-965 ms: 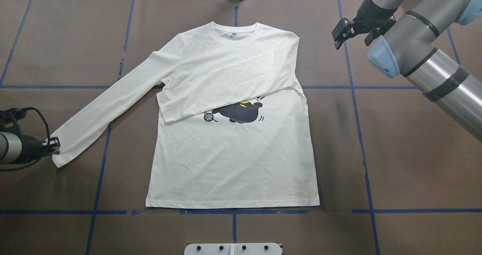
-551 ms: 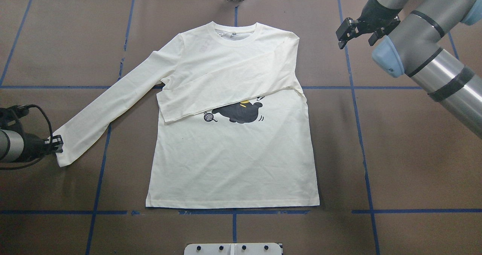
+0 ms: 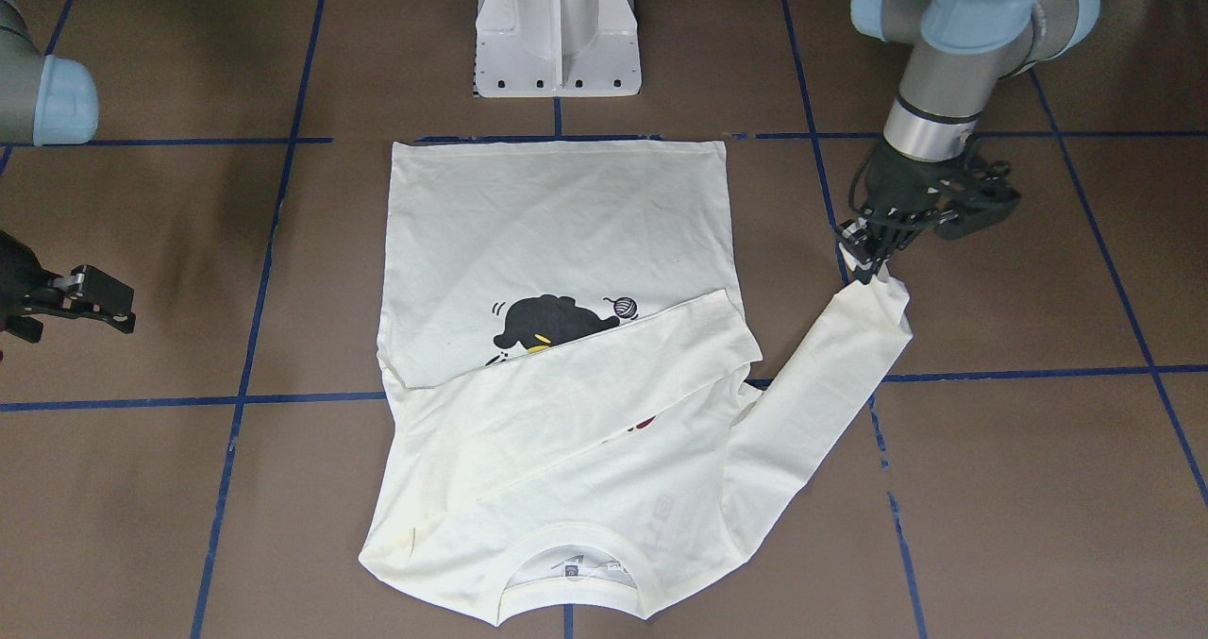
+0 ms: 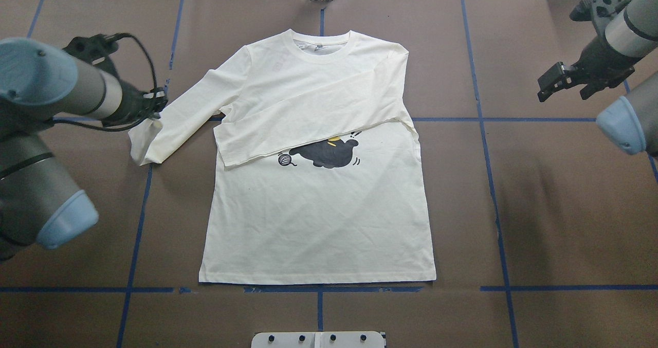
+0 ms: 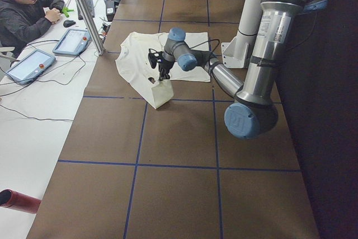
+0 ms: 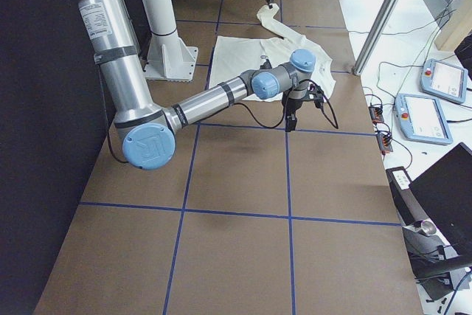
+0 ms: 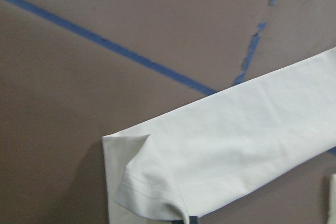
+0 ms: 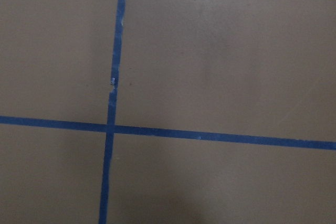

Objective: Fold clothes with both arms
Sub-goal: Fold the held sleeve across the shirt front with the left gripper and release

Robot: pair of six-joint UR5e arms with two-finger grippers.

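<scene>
Left tool [image 4: 156,104] clamps the raised cuff [image 4: 146,132] of the T-shirt [image 4: 318,224] lying flat on the worktop [image 4: 540,209], right tool [image 4: 563,83] gapes empty aside; mid sleeve-fold, I judge, and next I carry it across the chest.

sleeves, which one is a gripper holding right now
The outstretched sleeve on the robot's left, cuff pinched and raised by the left gripper. The other sleeve lies folded flat across the chest, with no gripper on it.
</scene>
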